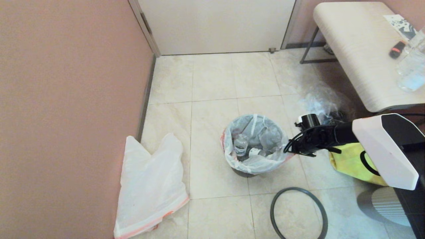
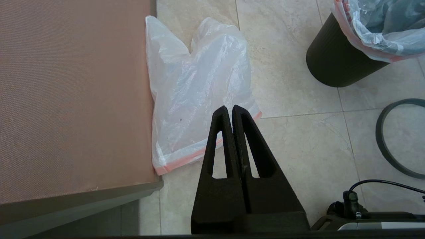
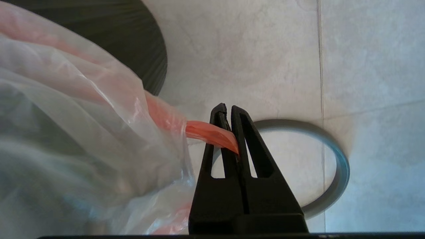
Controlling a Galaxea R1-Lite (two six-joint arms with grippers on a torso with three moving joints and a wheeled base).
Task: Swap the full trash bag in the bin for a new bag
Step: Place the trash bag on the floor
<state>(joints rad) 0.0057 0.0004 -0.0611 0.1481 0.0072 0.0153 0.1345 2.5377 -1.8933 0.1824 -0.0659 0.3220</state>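
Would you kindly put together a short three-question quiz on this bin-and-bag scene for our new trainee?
1. True or false: the thin dark-grey hoop is clipped onto the small round black plastic bin.
2. What is the right gripper pinching? A) the yellow tote bag B) the orange-pink drawstring of the bulging translucent white trash bag C) the hoop
3. Fill in: the flat, empty translucent white bag lies on the floor against the ____.

Key
1. False: it lies on the floor tiles, apart from the bin.
2. B
3. Pink wall, on the robot's left; the left gripper hangs above it, fingers together and empty.
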